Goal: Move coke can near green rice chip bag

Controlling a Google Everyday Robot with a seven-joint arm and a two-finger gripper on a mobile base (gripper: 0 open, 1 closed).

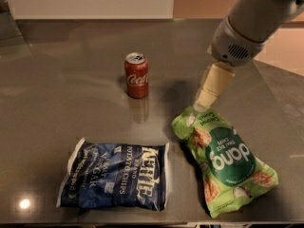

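The coke can (pixel 137 76) stands upright toward the back of the grey table (pixel 57 103), apart from the green rice chip bag (pixel 223 158) lying flat at the front right. The step in hand is probably the reach. It will go best if the approach is level at mid-can and the grasp square, so the can does not tip. The gripper (pixel 206 98) hangs to the can's right, over the bag's top edge, seemingly empty; whether it is released or clenched I cannot tell.
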